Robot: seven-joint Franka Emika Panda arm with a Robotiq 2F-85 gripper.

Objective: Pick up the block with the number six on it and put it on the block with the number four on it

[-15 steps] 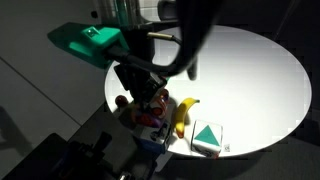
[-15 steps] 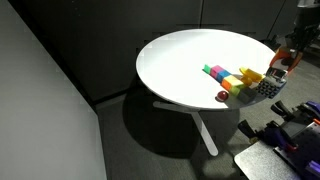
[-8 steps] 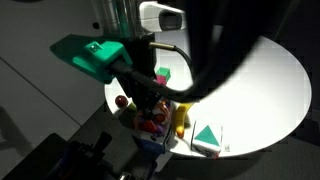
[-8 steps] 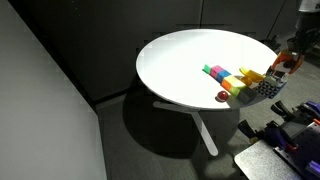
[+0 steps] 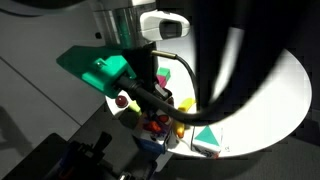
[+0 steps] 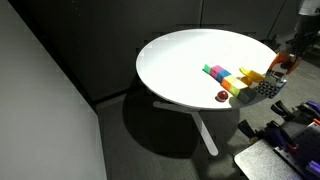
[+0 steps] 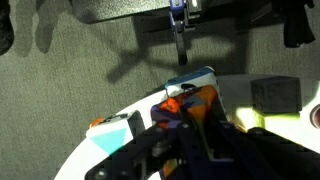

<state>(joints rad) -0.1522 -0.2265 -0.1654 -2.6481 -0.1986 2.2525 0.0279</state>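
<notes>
Gripper (image 6: 285, 62) at table (image 6: 180, 60) edge, beside blocks (image 6: 228, 77) (fingers indistinct).

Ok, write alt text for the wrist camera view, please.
The dark tool fills the lower middle, over orange and red toys near the edge of the white table. Beyond lies grey floor; whether the tool holds anything is unclear.
</notes>
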